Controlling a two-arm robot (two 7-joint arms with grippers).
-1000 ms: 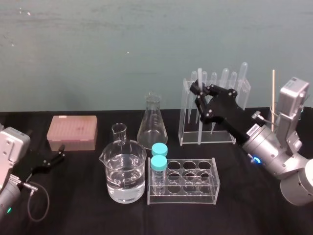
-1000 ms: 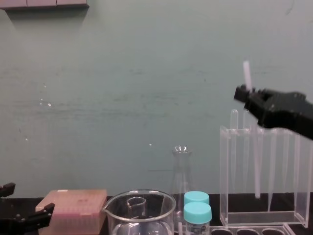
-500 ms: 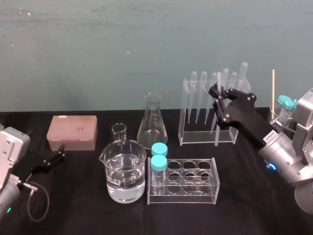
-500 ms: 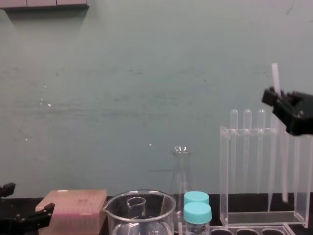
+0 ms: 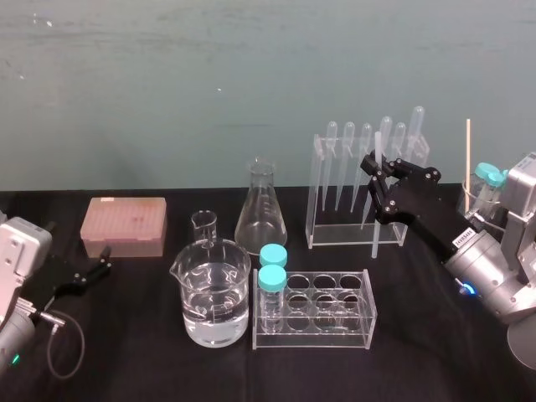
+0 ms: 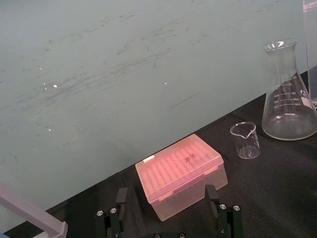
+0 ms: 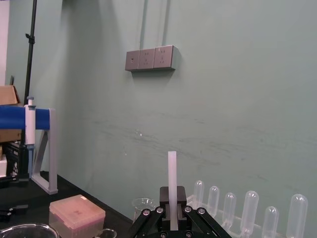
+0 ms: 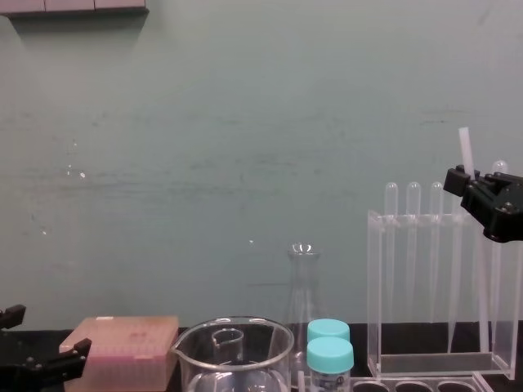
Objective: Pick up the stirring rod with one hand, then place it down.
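The left gripper [image 5: 94, 270] lies parked on the table [image 5: 126, 352] at the near left, fingers spread and empty. Farther back on the right, the right gripper [image 5: 374, 173] is clamped on the rod [image 5: 375, 236]. The rod stands upright just before the pipette rack [image 5: 315, 193]. I cannot tell whether its foot touches the table.

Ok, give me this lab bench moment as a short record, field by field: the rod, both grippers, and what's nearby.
rod: long thin translucent-white stirring rod, upright, in front of the clear plastic pipette rack
right gripper: jaws shut on the rod's upper part
left gripper: jaws open, parked low at the table's left, near the pink tip box
rod's lower end: cannot tell whether it touches the black table
stage: rod held, not yet laid down
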